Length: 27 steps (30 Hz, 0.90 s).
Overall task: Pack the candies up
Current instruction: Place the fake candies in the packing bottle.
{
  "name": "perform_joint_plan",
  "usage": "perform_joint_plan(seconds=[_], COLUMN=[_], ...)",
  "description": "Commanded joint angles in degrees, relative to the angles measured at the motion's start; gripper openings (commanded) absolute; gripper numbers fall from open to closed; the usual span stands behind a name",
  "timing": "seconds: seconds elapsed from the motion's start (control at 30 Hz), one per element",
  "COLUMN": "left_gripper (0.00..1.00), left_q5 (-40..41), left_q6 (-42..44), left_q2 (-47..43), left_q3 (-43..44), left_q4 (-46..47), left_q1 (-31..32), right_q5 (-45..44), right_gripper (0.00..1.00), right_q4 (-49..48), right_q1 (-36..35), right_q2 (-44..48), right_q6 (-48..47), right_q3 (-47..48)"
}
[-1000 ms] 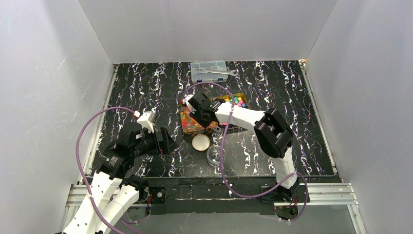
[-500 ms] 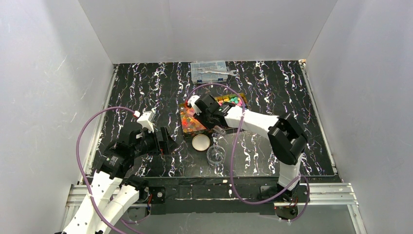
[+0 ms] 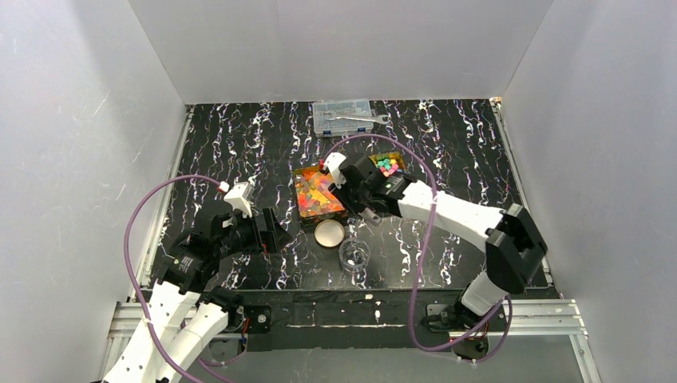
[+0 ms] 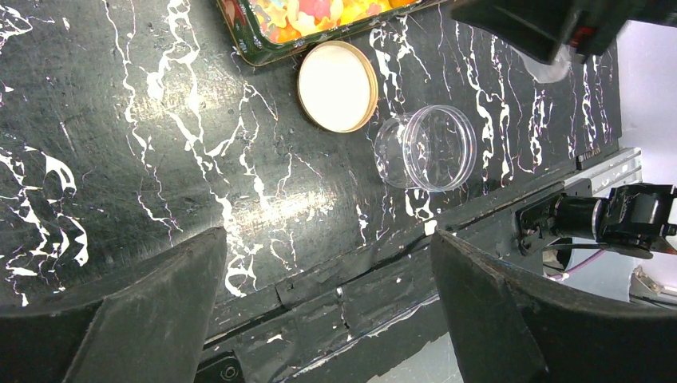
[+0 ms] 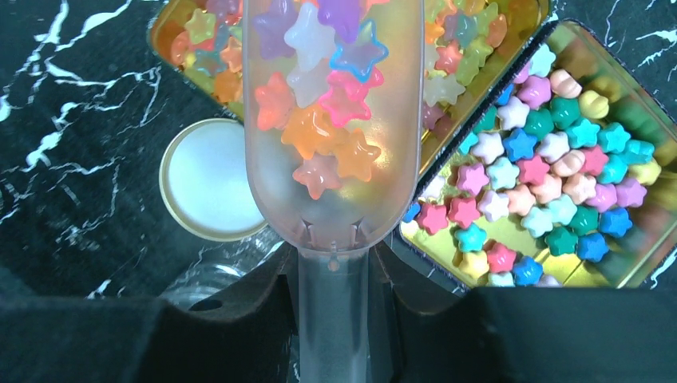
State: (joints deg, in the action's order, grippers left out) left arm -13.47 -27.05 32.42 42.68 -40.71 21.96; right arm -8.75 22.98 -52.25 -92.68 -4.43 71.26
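the right hand (image 5: 333, 307) is partly closed round the handle of a clear scoop (image 5: 332, 271), which is loaded with star candies (image 5: 323, 128) and sits above two gold tins (image 5: 615, 259) holding the rest. the left hand (image 4: 323, 307) hangs wide open and empty over the desk (image 4: 160, 159), near a clear jar (image 4: 425, 148) and its lid (image 4: 337, 85).
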Motion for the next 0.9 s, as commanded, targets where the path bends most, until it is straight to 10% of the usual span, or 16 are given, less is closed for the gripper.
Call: perform_joint_plan(seconds=[0.0, 0.87], left_gripper=[0.98, 0.98], left_q5=[0.34, -0.46], left_q6=[0.20, 0.24], left_q2=[0.07, -1.75], left_q3=[-0.49, -0.58], left_q4=[-0.03, 0.02], left_q1=[0.11, 0.11], right_q5=[1.95, -11.28], right_gripper=[0.01, 0.01], right_q4=[0.39, 36.02], right_q1=[-0.69, -20.77], right_q2=[7.52, 22.01], right_q6=[2.27, 20.42], right_q3=[-1.76, 1.62])
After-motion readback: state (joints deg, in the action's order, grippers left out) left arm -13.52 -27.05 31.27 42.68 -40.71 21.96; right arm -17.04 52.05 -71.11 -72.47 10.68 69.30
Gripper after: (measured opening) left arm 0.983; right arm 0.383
